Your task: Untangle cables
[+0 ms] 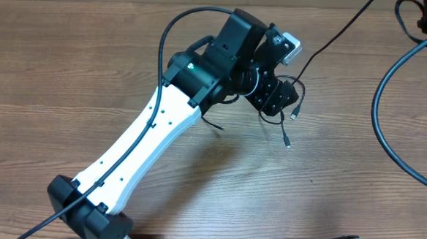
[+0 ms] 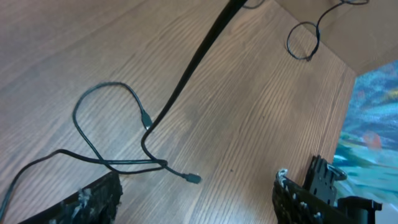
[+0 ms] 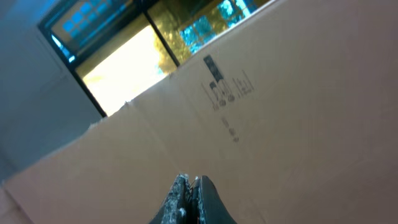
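Jaws of the left gripper (image 2: 198,191) stand wide apart and empty, one finger at each lower corner of the left wrist view. They are poised well above the tangle, most likely so they can close on a single strand. Below them, toward the far edge of the brown wood-grain table (image 1: 70,68) and about midway along it, lies the thin black cable (image 2: 149,163). It rises in one open loop, crosses itself where several strands bunch together, and ends in a small plug (image 2: 194,178) lying free on the wood. A thicker black lead (image 2: 185,74) slants down from the far side and appears to bend into the same crossing, though the frames do not show whether it is knotted there or only lying across. The bunched crossing looks like the place to work, since pulling the plug end alone could tighten it. The right gripper (image 3: 189,190) is moving off the right edge with its jaws pressed together on the thicker lead, holding it up. It points up at a brown cardboard wall (image 3: 298,124), probably as it draws the lead out of the tangle. A dark printed mark (image 3: 227,93) on that wall is too blurred to read.
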